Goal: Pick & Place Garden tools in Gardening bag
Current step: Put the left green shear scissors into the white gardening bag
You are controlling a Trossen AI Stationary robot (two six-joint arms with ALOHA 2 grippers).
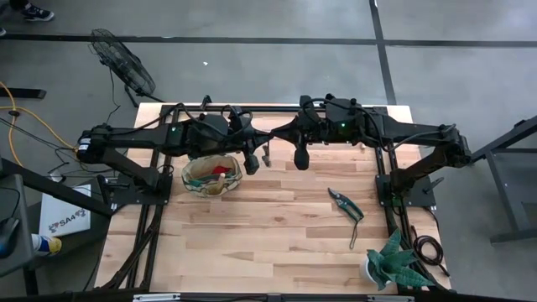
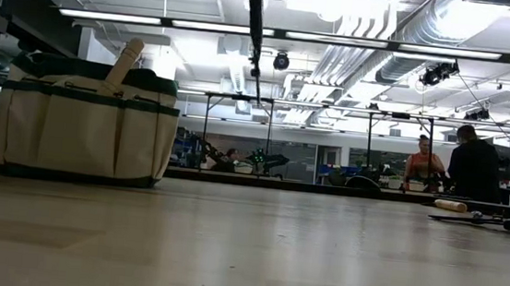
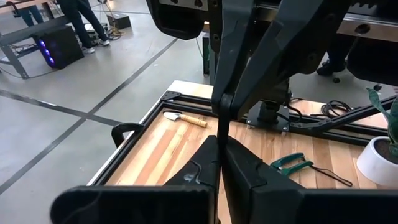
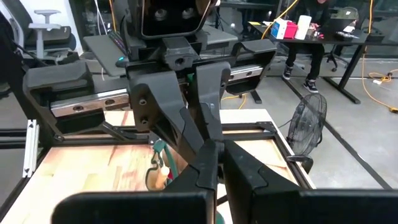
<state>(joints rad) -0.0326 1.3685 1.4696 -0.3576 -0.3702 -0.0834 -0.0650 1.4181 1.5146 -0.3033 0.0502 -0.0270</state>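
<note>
you are holding both arms stretched toward each other above the far part of the table, and both sets of fingers are shut on a thin tool that hangs from them: the left gripper [image 1: 250, 164] is hanging just beside the rim of the gardening bag [image 1: 211, 175], the right gripper [image 1: 301, 159] a little further along. the bag is already carrying a wooden handle [image 2: 123, 65] and something red, though from above you probably cannot tell exactly what. the green-handled shears [image 1: 346, 204] are lying well out in front of the right gripper, on open wood, near the potted plant [image 1: 393, 260]. a small trowel [image 3: 185, 118] is lying on the table under the right arm. for the next pick, be opening the fingers wide before descending, lining them across the handle rather than along it.
</note>
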